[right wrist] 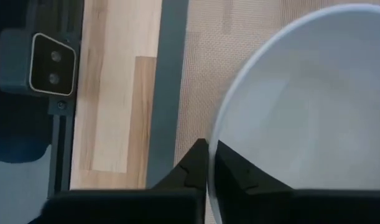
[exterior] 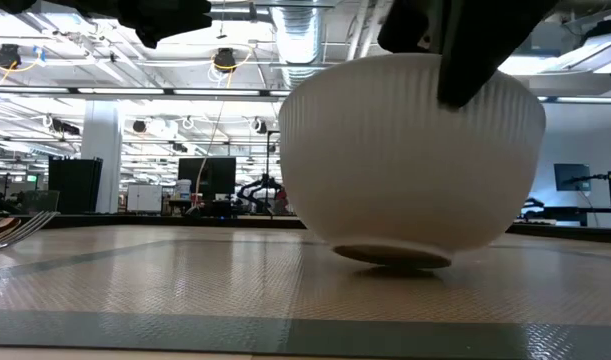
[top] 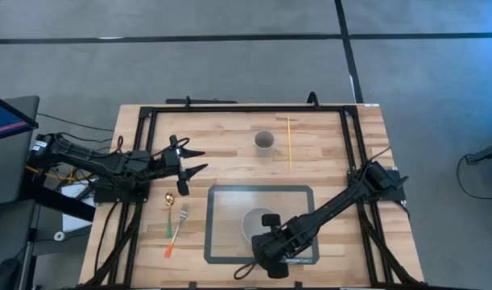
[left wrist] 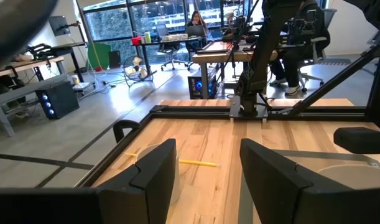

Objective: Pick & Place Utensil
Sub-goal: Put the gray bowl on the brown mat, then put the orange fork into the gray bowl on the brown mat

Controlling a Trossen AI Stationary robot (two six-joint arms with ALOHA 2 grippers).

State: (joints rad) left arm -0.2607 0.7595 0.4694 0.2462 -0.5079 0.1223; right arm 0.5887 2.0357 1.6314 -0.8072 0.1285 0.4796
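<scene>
The right gripper is pinched tight on the rim of the white bowl, one finger inside and one outside, and the bowl sits on the grey mat with its base touching the surface. The fork and spoon — the utensils — lie on the bare wood beyond the mat's edge on the left arm's side, well apart from the bowl. The left gripper hovers above the table just beyond the spoon, fingers partly open and holding nothing — a paper cup and a yellow stick lie past the mat's far edge.
</scene>
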